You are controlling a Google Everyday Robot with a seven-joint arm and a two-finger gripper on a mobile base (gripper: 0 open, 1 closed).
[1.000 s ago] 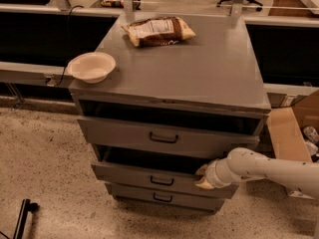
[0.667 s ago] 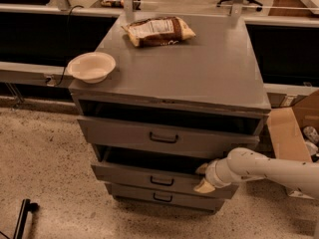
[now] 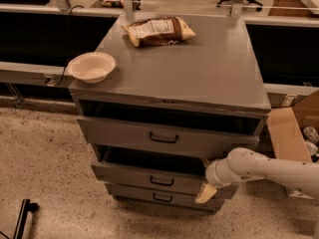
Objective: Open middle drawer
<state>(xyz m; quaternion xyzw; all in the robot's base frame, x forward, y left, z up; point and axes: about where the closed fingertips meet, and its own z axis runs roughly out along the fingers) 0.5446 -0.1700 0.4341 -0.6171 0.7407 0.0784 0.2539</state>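
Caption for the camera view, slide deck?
Claw at the right end of the partly open middle drawer; bowl and snack bag on the cabinet top.

1. No text, brand or number can be read anywhere in view.
2. The bag (image 3: 158, 31), at the far edge of the cabinet top (image 3: 199, 73), has a pale panel with print, all illegible.
3. The bowl (image 3: 91, 66), at the front left corner, shows no readable marking.
4. The middle drawer (image 3: 129, 176) shows no readable label.
5. The gripper (image 3: 206, 193), below the front right corner at that drawer's right end, shows no readable marking.
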